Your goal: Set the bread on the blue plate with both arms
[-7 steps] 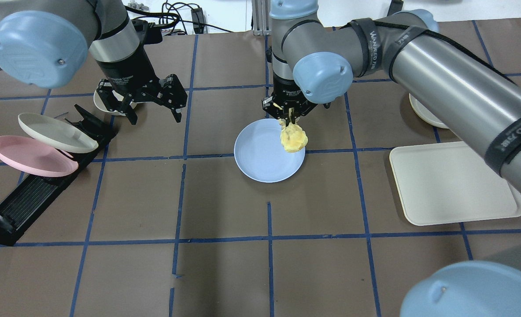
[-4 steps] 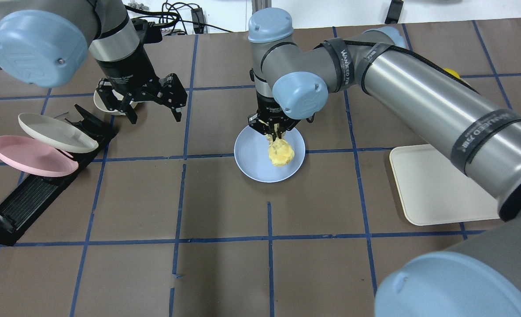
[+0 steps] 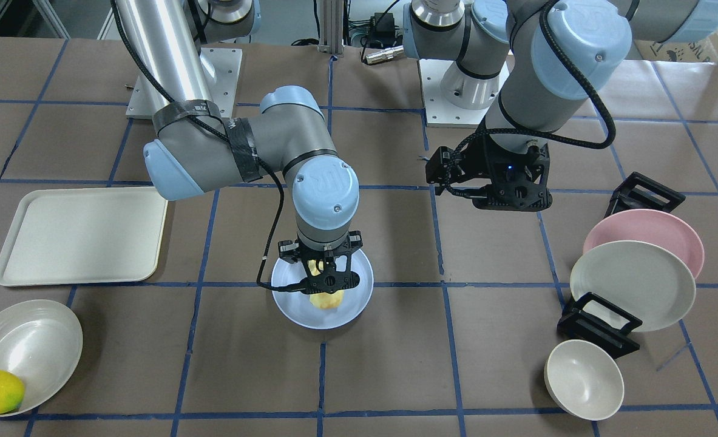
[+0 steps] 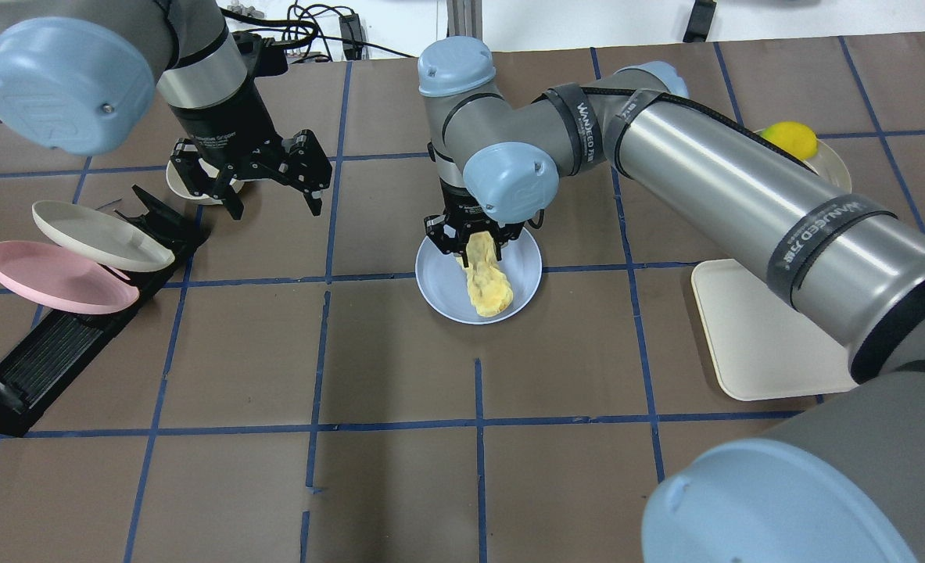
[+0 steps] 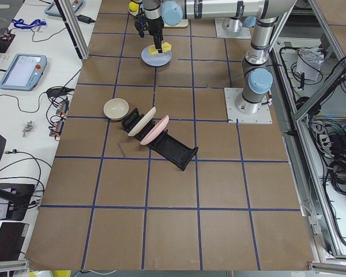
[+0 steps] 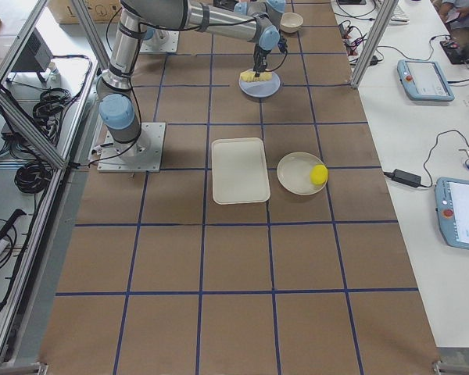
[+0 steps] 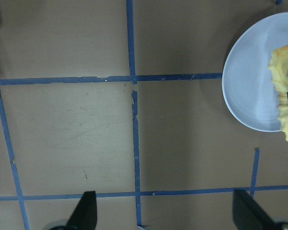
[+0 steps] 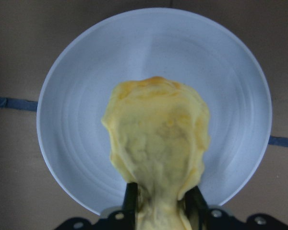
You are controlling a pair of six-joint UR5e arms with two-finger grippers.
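bread [image 4: 487, 283] hangs tilted over the blue plate [image 4: 440, 285], middle of the tabletop [image 4: 196, 469], one end between the opening jaws of the right arm [image 4: 704, 172], free end apparently touching down. jaws of the left arm [image 4: 212, 86] gape empty toward the left edge. placing step; next likely calls for retreat.

Over the blue plate [image 3: 292, 306], the right gripper [image 3: 325, 280] hides most of the bread [image 3: 326, 300] from you; contact underneath is unclear.
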